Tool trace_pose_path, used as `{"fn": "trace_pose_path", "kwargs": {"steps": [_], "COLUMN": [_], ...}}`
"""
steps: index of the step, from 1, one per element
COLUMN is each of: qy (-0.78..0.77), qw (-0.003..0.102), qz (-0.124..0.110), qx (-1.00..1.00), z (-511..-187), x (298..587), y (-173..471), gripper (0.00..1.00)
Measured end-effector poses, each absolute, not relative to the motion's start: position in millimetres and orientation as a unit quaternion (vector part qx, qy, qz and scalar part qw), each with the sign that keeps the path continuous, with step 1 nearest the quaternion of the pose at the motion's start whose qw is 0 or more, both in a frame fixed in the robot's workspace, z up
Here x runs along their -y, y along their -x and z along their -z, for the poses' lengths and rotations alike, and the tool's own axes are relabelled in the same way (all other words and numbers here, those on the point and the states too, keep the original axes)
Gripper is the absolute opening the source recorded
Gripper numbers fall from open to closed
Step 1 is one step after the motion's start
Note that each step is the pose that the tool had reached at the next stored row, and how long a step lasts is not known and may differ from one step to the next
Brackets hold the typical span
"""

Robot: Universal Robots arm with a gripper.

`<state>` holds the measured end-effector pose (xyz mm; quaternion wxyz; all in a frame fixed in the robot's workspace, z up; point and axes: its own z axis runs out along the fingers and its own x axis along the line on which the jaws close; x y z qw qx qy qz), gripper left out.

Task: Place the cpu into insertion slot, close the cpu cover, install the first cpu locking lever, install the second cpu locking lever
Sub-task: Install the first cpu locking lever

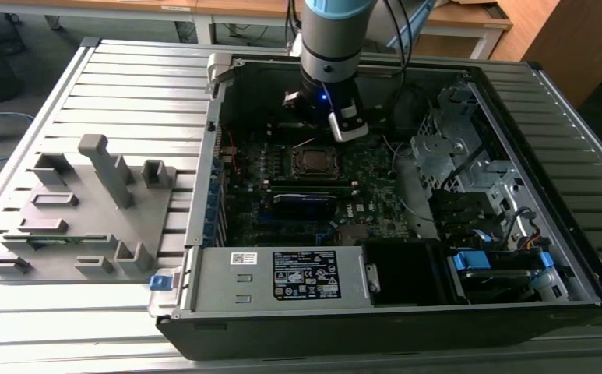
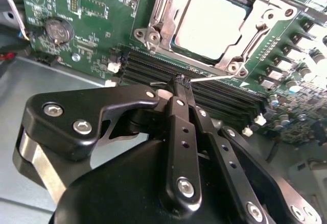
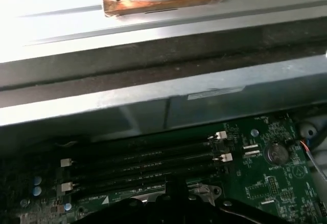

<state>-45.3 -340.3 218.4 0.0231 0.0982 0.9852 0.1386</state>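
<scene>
At my six o'clock, exterior view: silver-rimmed square insertion slot (image 1: 294,161). Second wrist view: dull grey square cpu (image 2: 214,24) inside it. My black pincer (image 2: 180,81) clenches a thin silvery wire lever (image 2: 209,77).

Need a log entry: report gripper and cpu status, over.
Gripper shut on locking lever tip. Cpu seated, cpu cover down over it. Nothing in the way.

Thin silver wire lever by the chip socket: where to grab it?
Grip the thin silver wire lever at its free end, jutting over the long black memory slots, from that side; the rest hugs the silvery socket frame. The black pincer is shut there.
</scene>
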Motion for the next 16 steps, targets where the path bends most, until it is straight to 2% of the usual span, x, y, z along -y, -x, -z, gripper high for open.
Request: {"fn": "trace_pose_path", "kwargs": {"steps": [8, 16], "qy": [-0.106, -0.122], "qw": [0.034, 0.04], "qz": [-0.134, -0.128], "qx": [-0.985, -0.983], "z": [-217.4, -215.7], "x": [336.7, 332.2], "y": [51.9, 52.9], "gripper": [0.11, 0.11]}}
